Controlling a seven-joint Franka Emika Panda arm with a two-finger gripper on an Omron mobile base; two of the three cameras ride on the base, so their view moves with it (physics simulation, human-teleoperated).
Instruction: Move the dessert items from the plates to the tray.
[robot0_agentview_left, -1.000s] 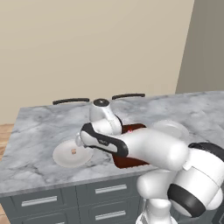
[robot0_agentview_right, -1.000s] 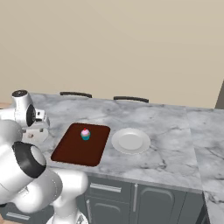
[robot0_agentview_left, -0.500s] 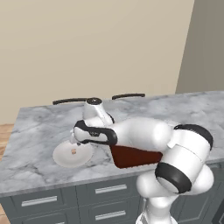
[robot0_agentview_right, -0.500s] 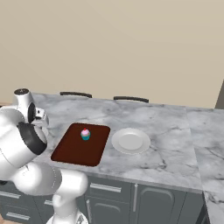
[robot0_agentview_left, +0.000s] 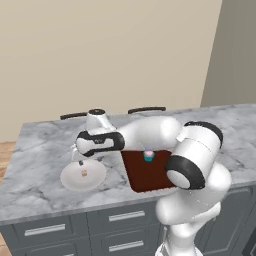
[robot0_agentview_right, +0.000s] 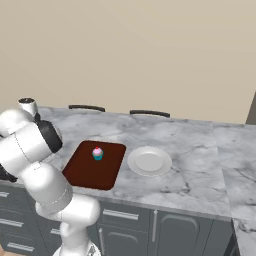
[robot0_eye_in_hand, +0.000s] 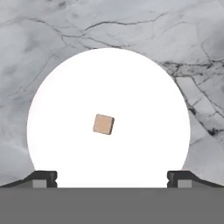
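The pincer hangs released, jaws wide apart, above a round white plate on the marble worktop. A small tan square morsel lies near the middle of this plate. The cupcake stands on the dark brown tray. A second plate lies just beside the tray.

White plate – tan morsel; reddish-brown tray; teal-pink cupcake; grey-veined marble counter.

I see a small tan square morsel at the centre of a round white plate on the marble counter; jaws spread wide at the bottom edge.
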